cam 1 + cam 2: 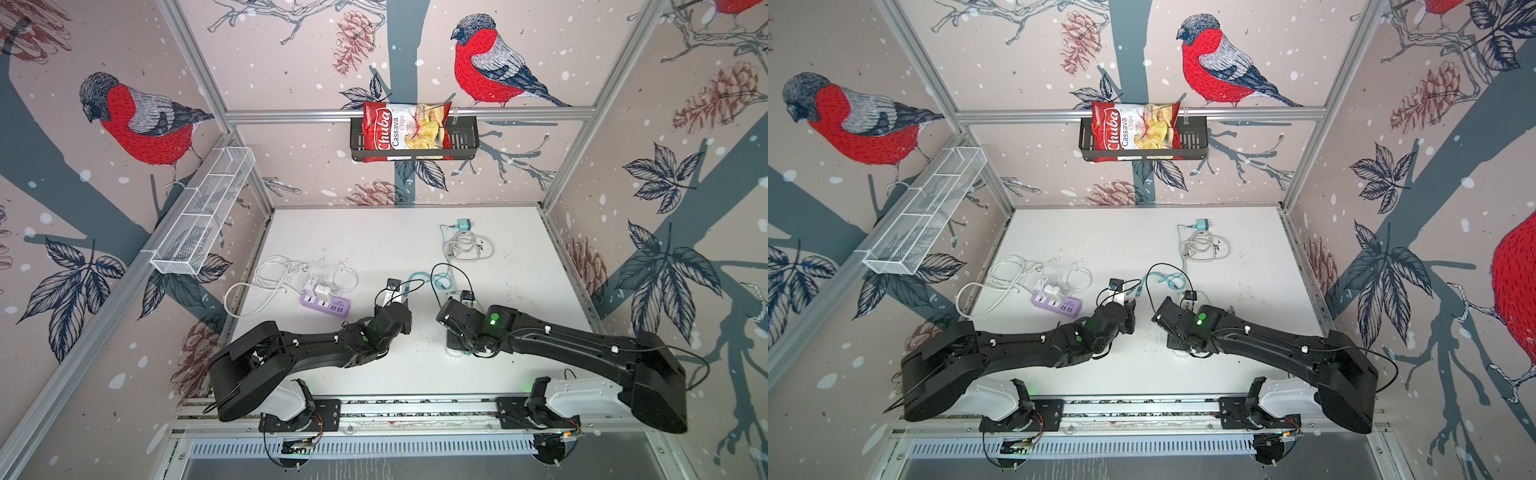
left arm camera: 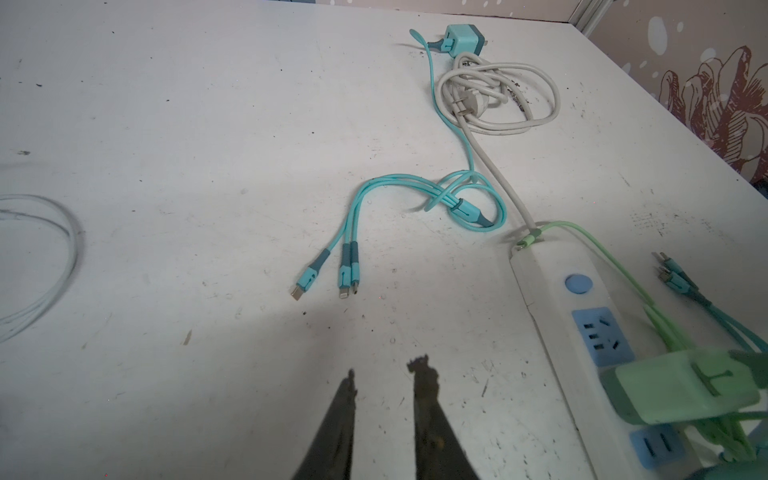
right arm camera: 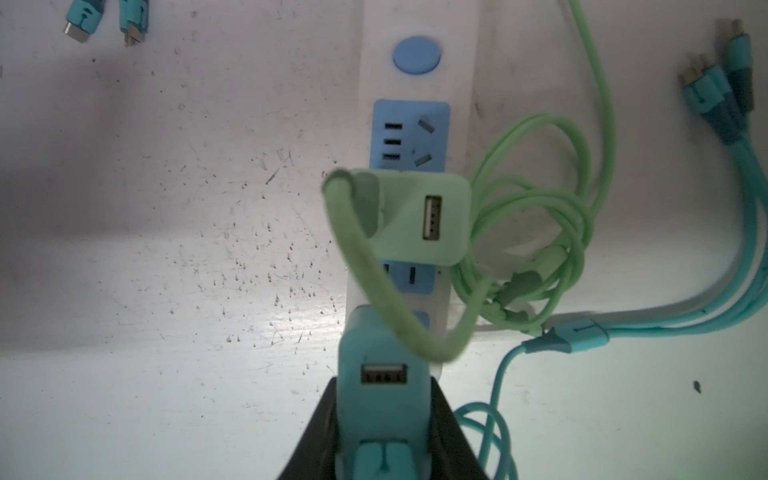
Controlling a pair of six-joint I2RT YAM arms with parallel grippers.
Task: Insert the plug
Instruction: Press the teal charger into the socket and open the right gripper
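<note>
1. Two power strips lie on the scuffed white table (image 2: 166, 124). One is a long white power strip (image 3: 374, 62) with blue socket panels and a round blue button. The other is a short purple power strip (image 1: 328, 305) carrying two white chargers (image 1: 318, 291).
2. Two teal chargers: a spare teal charger (image 2: 463, 39) lies at the far side beside a coiled white cord (image 2: 498, 95), and the other is the teal charger plug (image 3: 365, 345). One green charger (image 3: 415, 216) sits on the white strip, its green cable (image 3: 598, 124) looped beside it.
3. Two teal multi-head cables (image 2: 345, 266) — rubbery, with small metal tips.
4. The teal charger plug is a smooth plastic block with rounded corners and one USB port facing up. The green cable arcs across it.
5. The right gripper (image 3: 380, 399) clamps the plug by its sides over the white strip's end, just beside the green charger. Whether the prongs are seated is hidden.
6. The left gripper (image 2: 385, 365) has two dark tapered fingers slightly apart — nothing between them — over bare table.
</note>
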